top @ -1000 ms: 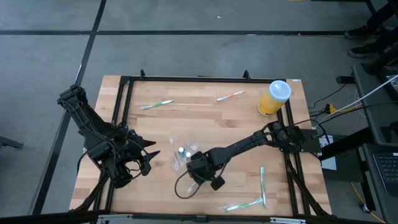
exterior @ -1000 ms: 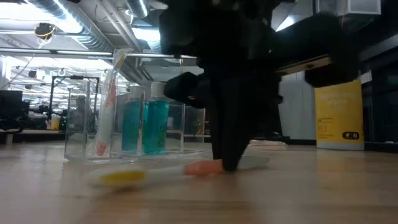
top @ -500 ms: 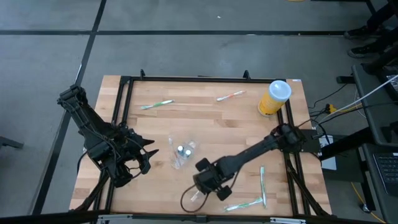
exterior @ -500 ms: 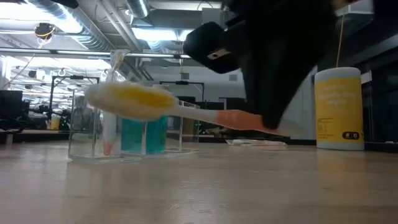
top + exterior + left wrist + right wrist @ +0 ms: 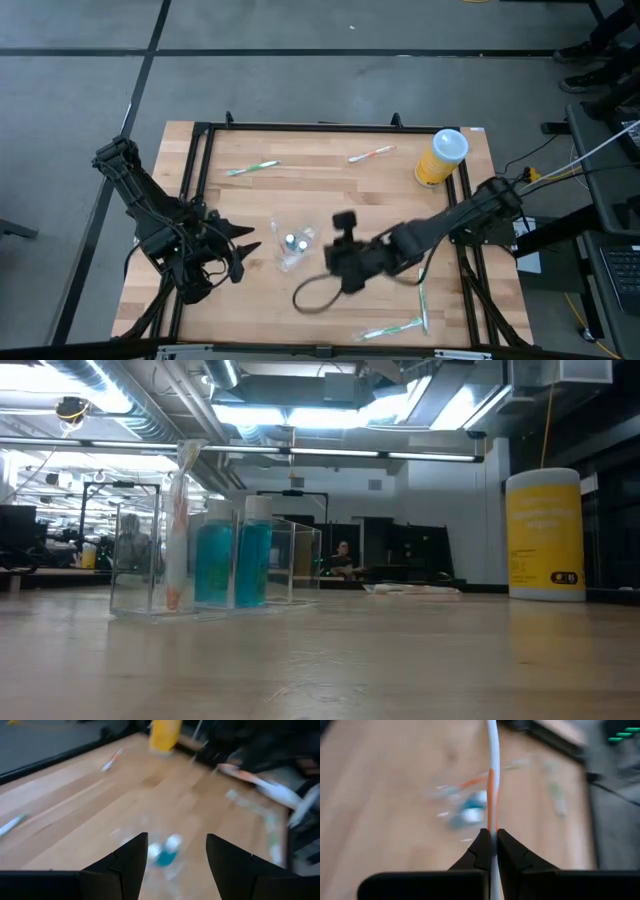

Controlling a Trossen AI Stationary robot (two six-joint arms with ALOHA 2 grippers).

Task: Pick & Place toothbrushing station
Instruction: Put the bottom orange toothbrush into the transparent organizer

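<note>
My right gripper (image 5: 491,840) is shut on a white-and-orange toothbrush (image 5: 492,780), above the table just right of the clear organizer (image 5: 293,245); it also shows in the high view (image 5: 335,260). The organizer (image 5: 200,560) rests on the table and holds two blue bottles (image 5: 232,560) and an upright toothbrush (image 5: 178,520). My left gripper (image 5: 175,845) is open and empty left of the organizer. The left wrist view shows the held toothbrush (image 5: 265,782). Neither gripper shows in the low view. My right gripper pinches the toothbrush's handle (image 5: 492,827) between its two fingertips, just below the orange section (image 5: 490,795). The toothbrush sticks out past the fingertips toward the organizer. It is lifted clear of the table.
A yellow canister (image 5: 442,157) stands at the far right. Loose toothbrushes lie at the far left (image 5: 252,167), far middle (image 5: 371,153) and near right (image 5: 422,295), (image 5: 392,328). A dark cable loop (image 5: 310,295) hangs under the right arm.
My right gripper has risen from the table near its near edge with the toothbrush and turned toward the organizer. The toothbrush, lying on the table a second ago, is lifted clear and has left the low view upward.
</note>
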